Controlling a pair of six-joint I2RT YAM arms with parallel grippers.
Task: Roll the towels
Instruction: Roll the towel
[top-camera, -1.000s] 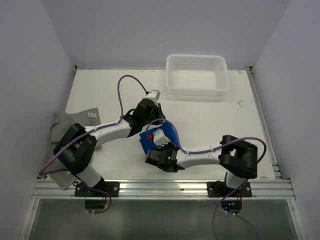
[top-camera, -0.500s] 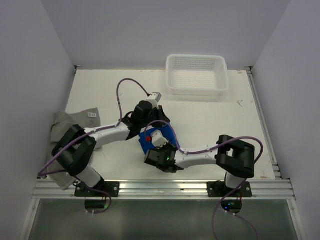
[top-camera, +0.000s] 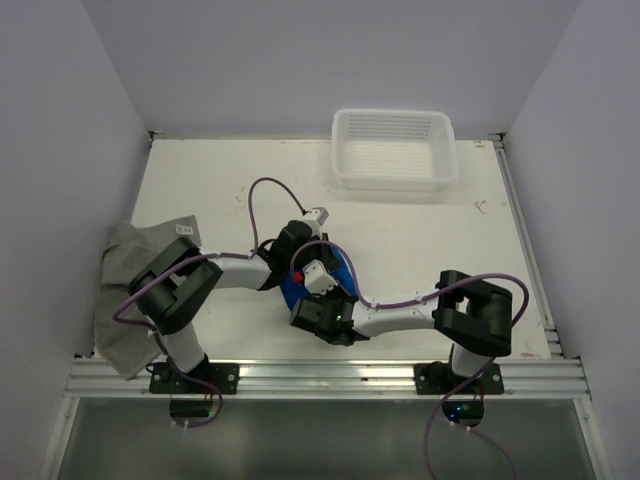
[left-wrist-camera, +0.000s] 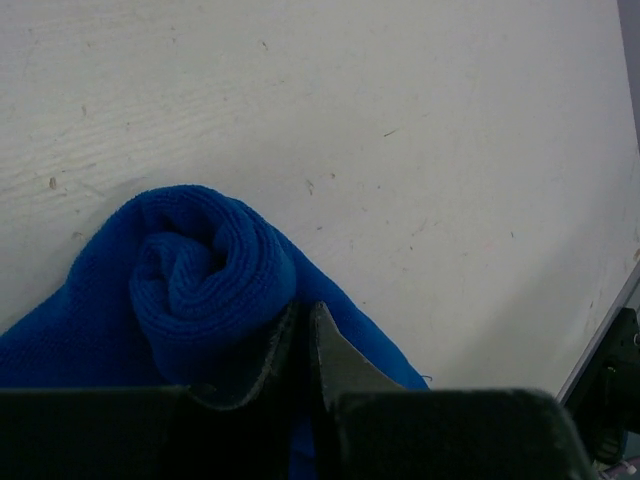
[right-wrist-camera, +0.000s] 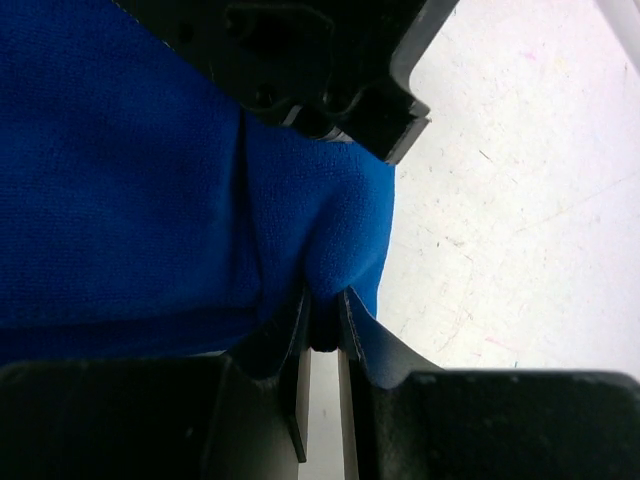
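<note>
Fabric of blue towel (left-wrist-camera: 200, 260) pinched by left hand (left-wrist-camera: 301, 312), right hand (right-wrist-camera: 323, 305) (nearly closed).

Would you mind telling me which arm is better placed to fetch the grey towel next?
Probably the left: the grey towel lies at far left beside the left arm's base, while the right pincer grips the blue towel.

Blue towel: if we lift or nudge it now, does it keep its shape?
Probably floppy: the blue towel is soft knit, folding where the right gripper pinches it. The coil looks loose, so it may unroll if lifted by one edge. Pushed on the table, it likely bunches rather than slides.
</note>
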